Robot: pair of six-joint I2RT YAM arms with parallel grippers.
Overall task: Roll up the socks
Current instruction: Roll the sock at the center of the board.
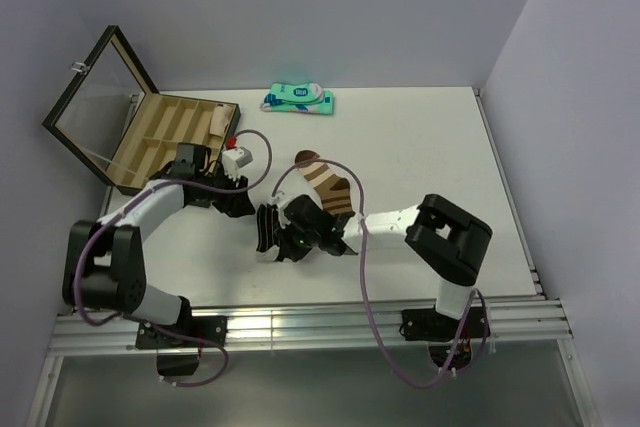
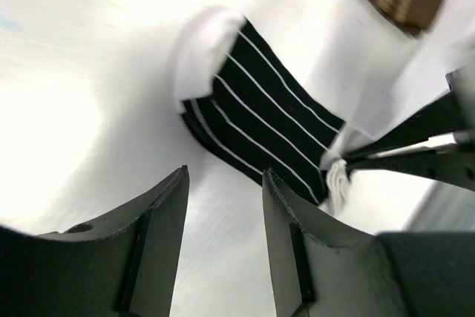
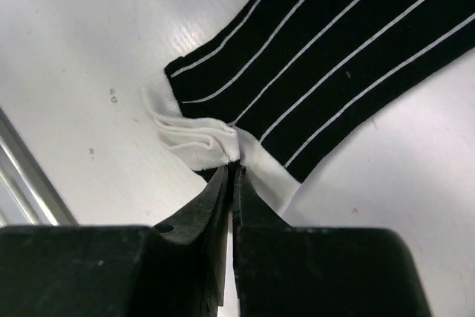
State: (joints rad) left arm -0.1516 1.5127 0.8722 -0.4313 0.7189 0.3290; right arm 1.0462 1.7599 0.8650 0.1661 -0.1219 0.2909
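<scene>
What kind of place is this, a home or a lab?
Probably a robotics lab cell: white table boxed by plain walls, left arm and right arm bolted to a metal rail, black striped sock and brown sock as props.

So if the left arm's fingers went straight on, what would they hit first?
Most likely the black striped sock, lying just beyond the open left fingers; depth is unclear, so they might touch the table first.

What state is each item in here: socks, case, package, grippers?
Black fabric sock with thin white stripes: unrolled, white end pinched.
Brown fabric sock with tan bands: unrolled, flat.
Dark glass-lidded case: open.
Teal-and-white flat package: lying flat.
Left gripper: jaws open, empty.
Right gripper: jaws shut on black sock.
</scene>
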